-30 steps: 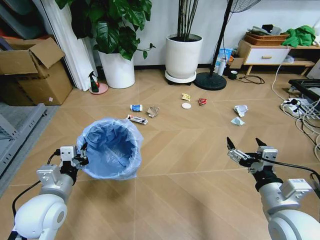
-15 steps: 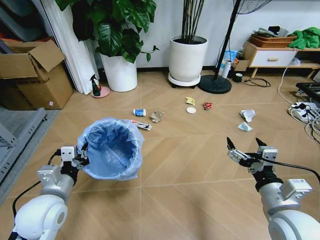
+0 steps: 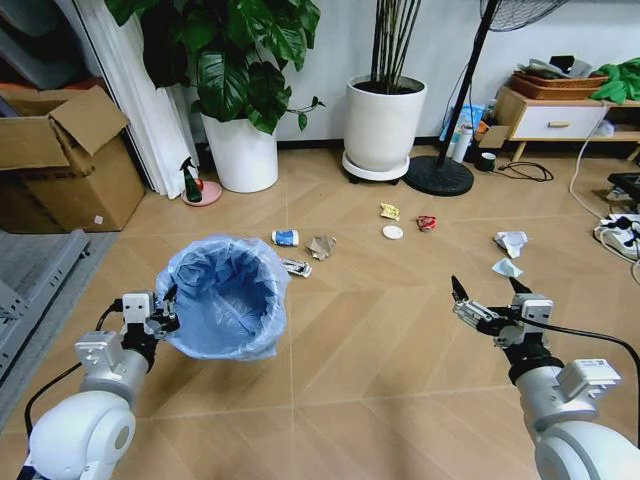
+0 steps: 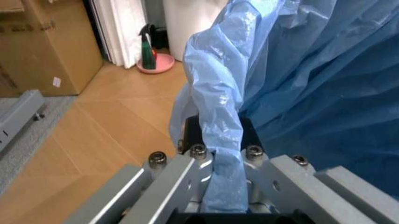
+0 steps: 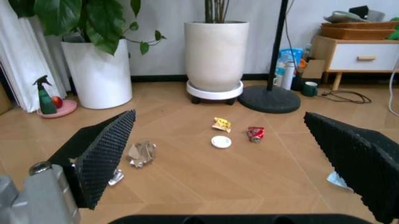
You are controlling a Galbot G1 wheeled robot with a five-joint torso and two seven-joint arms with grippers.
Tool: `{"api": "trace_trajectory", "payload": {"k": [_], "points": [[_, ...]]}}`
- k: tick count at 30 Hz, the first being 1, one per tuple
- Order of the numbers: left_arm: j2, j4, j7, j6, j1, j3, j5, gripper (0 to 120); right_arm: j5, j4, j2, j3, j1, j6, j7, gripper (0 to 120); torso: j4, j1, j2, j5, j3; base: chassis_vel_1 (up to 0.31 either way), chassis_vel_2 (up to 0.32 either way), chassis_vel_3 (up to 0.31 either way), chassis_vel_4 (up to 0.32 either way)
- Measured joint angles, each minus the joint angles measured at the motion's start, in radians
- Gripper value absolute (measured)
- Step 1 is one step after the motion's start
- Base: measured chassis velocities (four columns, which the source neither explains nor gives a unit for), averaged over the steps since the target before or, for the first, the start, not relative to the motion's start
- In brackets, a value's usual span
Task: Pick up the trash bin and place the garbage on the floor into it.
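Pinching the bag-lined rim of the trash bin [image 3: 224,298], your left gripper [image 3: 160,312] holds it above the floor [image 3: 380,330] at lower left. Ahead, at centre, you see the garbage: a blue-white wrapper [image 3: 285,238], brown crumpled paper [image 3: 320,246], a yellow wrapper [image 3: 389,211], a white lid [image 3: 393,232], a red wrapper [image 3: 426,223]. At right, your right gripper [image 3: 487,300] hovers with fingers spread, empty.
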Motion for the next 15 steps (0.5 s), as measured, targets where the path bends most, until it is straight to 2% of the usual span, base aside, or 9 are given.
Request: {"api": "trace_trajectory", "payload": {"k": [15], "points": [[-0.002, -0.007, 0.002, -0.005, 0.006, -0.004, 0.005, 0, -0.004, 0.0, 0.002, -0.008, 0.003, 0.002, 0.0, 100, 0.0, 0.0, 0.0, -0.0001, 0.0, -0.06, 0.195, 0.059, -0.189]]}}
